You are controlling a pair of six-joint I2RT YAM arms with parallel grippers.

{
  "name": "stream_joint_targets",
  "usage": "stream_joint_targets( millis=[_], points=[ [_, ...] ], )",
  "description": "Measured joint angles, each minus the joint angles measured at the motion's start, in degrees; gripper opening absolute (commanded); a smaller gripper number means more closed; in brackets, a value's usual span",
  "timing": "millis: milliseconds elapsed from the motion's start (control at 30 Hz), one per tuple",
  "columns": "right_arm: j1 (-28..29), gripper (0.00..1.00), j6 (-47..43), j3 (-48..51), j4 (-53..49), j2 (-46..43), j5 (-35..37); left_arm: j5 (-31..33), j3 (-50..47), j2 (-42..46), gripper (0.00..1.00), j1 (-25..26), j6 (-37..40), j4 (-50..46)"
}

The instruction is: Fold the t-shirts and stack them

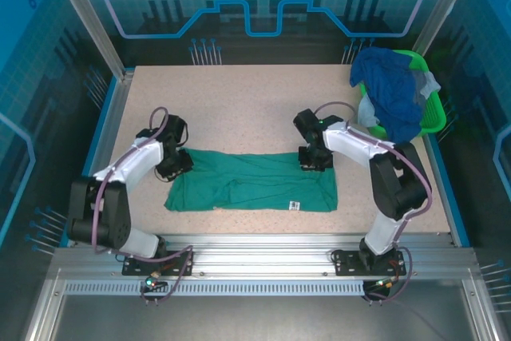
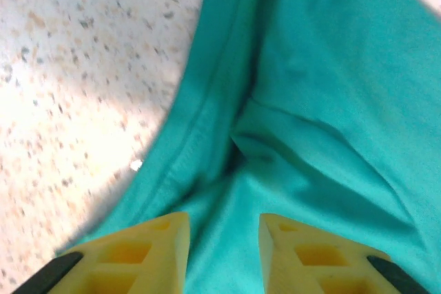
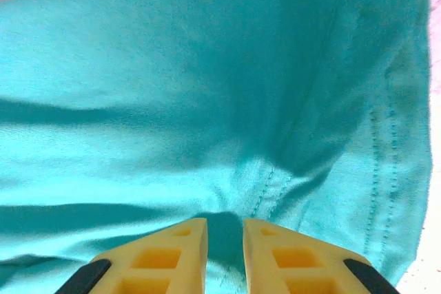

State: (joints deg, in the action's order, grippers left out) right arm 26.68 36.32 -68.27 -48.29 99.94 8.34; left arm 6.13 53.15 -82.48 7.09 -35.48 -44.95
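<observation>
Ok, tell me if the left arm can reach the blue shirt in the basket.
Probably not: the blue shirt sits in the far-right corner, past the right gripper; the left gripper is across the table.

Teal t-shirt point(image 1: 251, 183) flat; blue shirts point(image 1: 395, 89) heaped

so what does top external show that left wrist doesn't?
Top external, not left wrist: the whole teal-green shirt laid out as a rectangle, its white tag at the near edge, the right gripper on its far edge, and the green basket holding a royal blue shirt.
Left wrist, not top external: the stitched hem, the creases, and the yellow fingers apart over cloth.
Both: the shirt, the speckled table, the left gripper.
</observation>
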Motion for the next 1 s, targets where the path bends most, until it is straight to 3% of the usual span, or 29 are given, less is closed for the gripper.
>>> stream_joint_targets(
  millis=[200, 333, 533, 800, 1000],
  points=[
    [-2.0, 0.21, -2.1, -2.9, 0.2, 3.8, -1.6, -8.0, -3.6, 5.4, 0.33, 8.5, -17.6, 3.9],
    [-3.3, 0.21, -3.2, -7.1, -0.4, 10.1, -2.6, -11.0, -5.0, -1.9, 0.31, 8.7, -24.3, 7.6],
    [-7.1, 0.22, -3.6, -10.6, -3.1, 14.1, -4.2, -14.6, 0.7, -14.2, 0.28, 6.1, -26.1, 9.2],
    [-11.5, 0.22, -2.1, -10.1, -5.6, 14.2, -5.8, -16.0, 30.6, -36.9, 0.28, 4.8, -22.4, 10.7],
    [-8.9, 0.21, 9.0, 1.6, -1.4, 6.1, -10.0, -19.6, 58.5, -55.8, 0.3, 5.2, -21.2, 16.6]
  ],
)
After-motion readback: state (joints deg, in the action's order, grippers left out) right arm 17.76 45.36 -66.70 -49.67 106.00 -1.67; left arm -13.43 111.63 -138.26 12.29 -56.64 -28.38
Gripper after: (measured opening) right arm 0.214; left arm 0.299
